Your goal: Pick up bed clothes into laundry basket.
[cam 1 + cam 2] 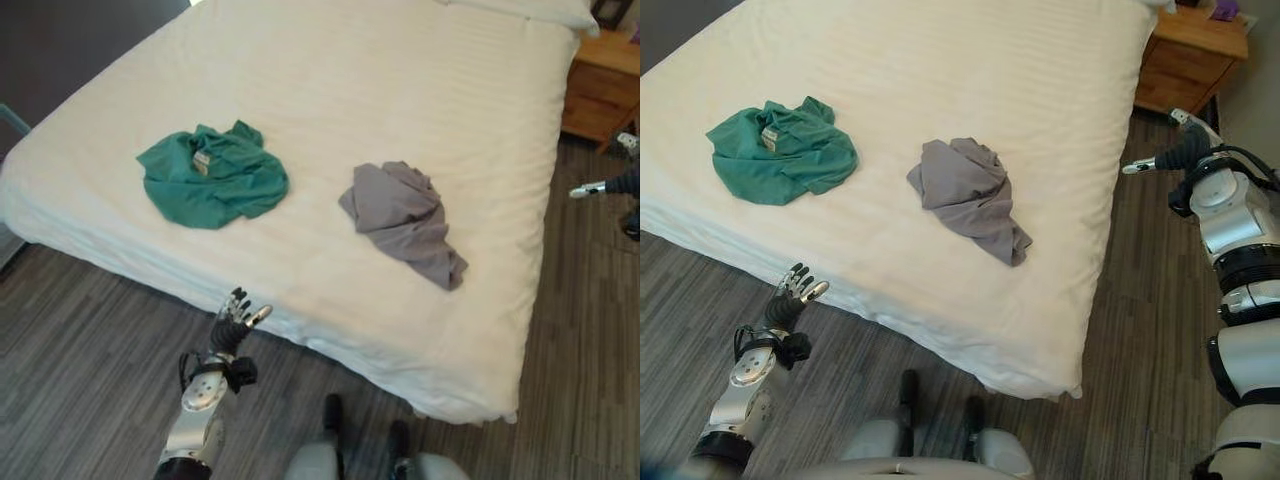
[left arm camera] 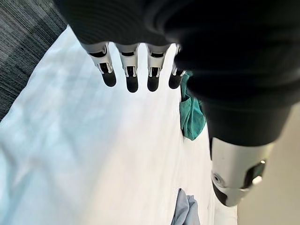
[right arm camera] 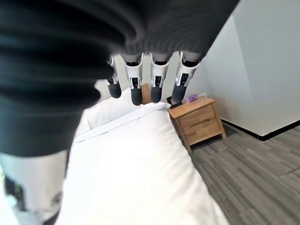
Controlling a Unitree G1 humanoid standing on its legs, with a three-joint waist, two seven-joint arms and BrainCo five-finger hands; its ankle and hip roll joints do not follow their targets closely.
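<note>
Left eye view: two garments (image 1: 213, 174), one bed (image 1: 400, 90)

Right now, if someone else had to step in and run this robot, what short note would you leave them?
Left hand: open, holding nothing, raised at the near edge of the bed, short of the clothes.
Right hand: open, holding nothing, out past the bed's right side, near the wooden nightstand.
Clothes: the green garment lies crumpled on the bed's left part; the grey garment lies crumpled to its right, nearer the middle. They are apart, and neither is touched.
Done: nothing picked up yet.
Left: grasp both garments and put them in the laundry basket, which I cannot see from here.
</note>
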